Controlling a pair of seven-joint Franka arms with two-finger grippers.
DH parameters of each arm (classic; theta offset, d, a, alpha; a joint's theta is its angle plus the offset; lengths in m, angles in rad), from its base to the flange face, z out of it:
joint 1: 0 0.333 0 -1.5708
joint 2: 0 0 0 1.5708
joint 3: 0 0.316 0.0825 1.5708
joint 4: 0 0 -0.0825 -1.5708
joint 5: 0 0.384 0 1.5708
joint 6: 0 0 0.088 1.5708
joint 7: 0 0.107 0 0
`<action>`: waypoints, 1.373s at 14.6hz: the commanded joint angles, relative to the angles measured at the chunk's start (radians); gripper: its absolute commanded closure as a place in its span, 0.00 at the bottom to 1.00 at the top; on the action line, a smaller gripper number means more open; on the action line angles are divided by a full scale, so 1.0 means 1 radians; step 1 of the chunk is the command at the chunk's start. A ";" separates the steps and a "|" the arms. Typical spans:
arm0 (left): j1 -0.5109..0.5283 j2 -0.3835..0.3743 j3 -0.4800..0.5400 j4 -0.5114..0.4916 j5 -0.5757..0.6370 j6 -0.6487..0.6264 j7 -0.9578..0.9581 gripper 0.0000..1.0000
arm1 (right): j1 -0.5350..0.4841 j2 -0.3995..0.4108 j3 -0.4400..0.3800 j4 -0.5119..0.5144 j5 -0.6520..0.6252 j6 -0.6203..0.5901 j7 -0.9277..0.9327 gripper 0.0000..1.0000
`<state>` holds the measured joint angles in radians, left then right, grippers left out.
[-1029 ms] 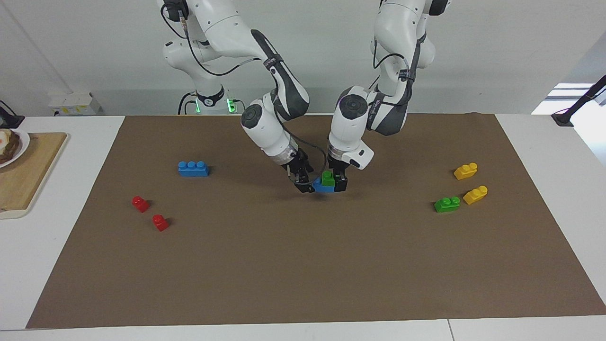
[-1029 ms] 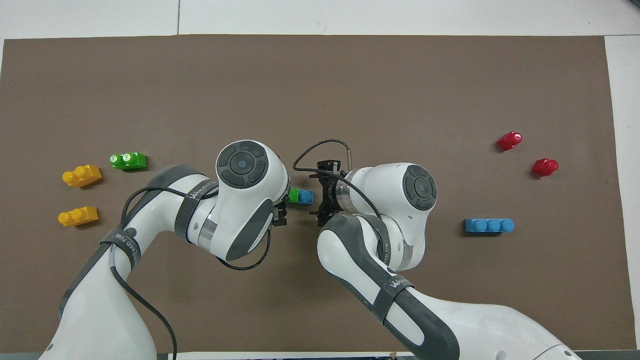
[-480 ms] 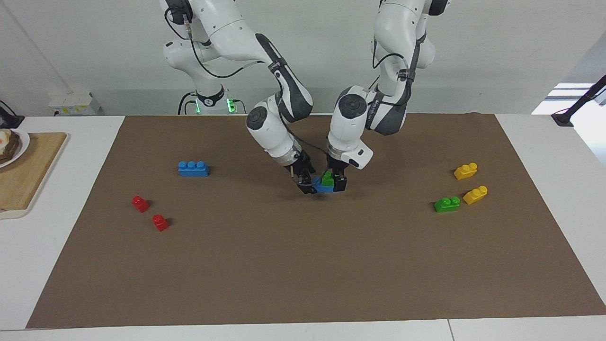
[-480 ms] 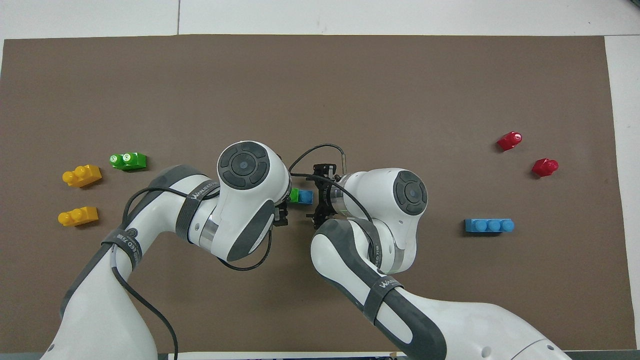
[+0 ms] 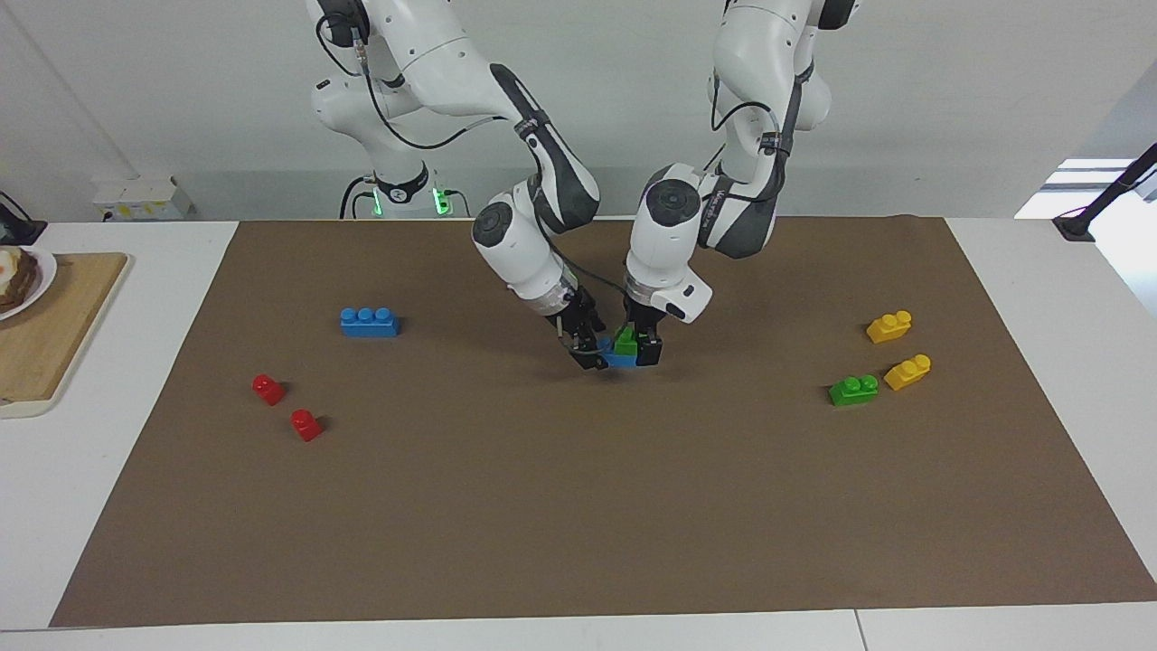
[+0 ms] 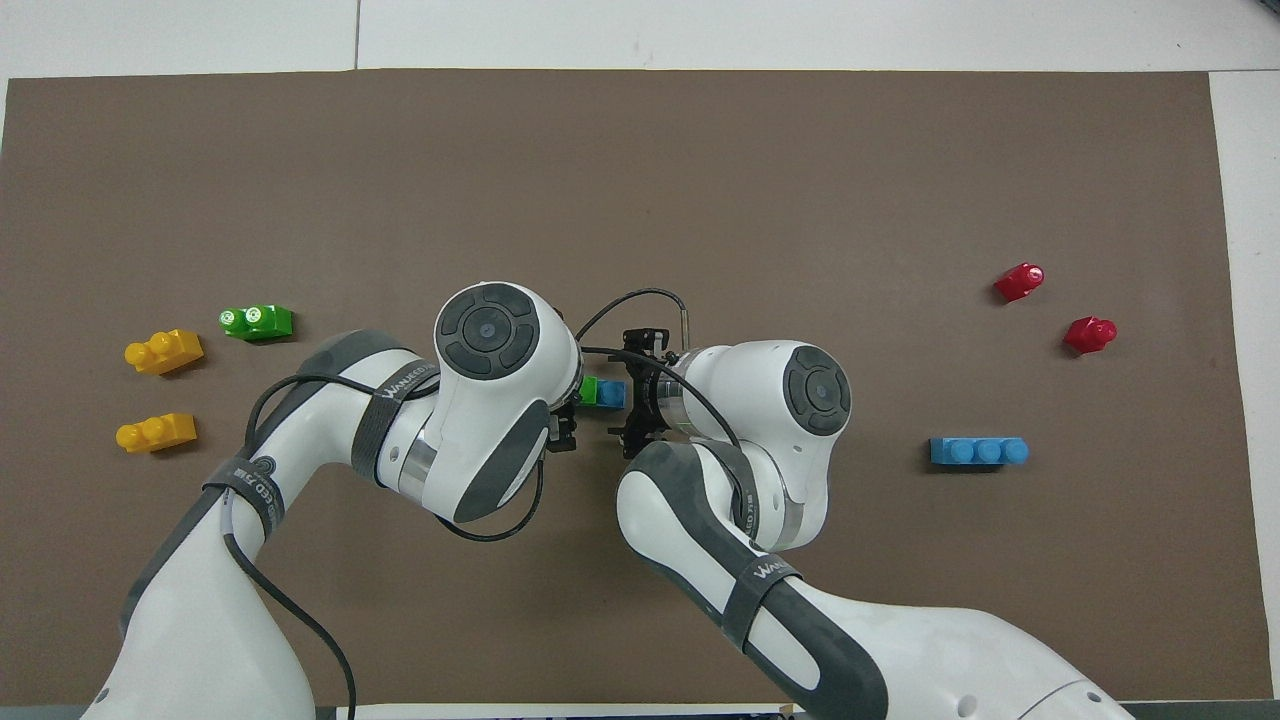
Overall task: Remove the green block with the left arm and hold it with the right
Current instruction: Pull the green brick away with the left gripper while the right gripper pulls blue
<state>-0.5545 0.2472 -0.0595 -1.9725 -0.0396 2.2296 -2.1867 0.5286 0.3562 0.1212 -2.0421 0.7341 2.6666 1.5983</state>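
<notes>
I have the green block [image 5: 625,341] sitting on a blue brick [image 5: 617,359] at mid-desk. My left gripper [image 5: 643,349] has its fingers open beside the green block; my right gripper [image 5: 589,352] is at the blue brick's end, though I cannot tell its grip. I should brace blue firmly, then peel green straight up.

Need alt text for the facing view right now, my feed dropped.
At mid-mat, the left claw and right claw meet at a green block stacked on a blue block. Loose on the brown mat: a second green brick and two yellow bricks toward the left arm's end, a long blue brick and two red pieces toward the right arm's end.
</notes>
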 commanded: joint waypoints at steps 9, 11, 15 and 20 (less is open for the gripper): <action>-0.013 -0.003 0.009 -0.019 0.021 0.024 -0.018 0.45 | 0.010 0.010 -0.002 -0.015 0.031 0.058 -0.004 0.43; -0.013 -0.003 0.009 -0.019 0.021 0.024 -0.015 0.47 | 0.028 0.013 -0.002 -0.015 0.033 0.059 -0.006 0.79; -0.013 -0.003 0.009 -0.019 0.021 0.024 -0.015 0.66 | 0.027 0.024 -0.002 -0.004 0.033 0.082 -0.021 1.00; -0.015 -0.002 0.009 -0.011 0.023 0.024 -0.002 0.82 | 0.019 0.027 -0.002 -0.003 0.034 0.087 -0.030 1.00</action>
<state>-0.5578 0.2472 -0.0616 -1.9774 -0.0294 2.2314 -2.1784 0.5475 0.3718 0.1200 -2.0464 0.7346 2.7289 1.5963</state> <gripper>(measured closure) 0.634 0.652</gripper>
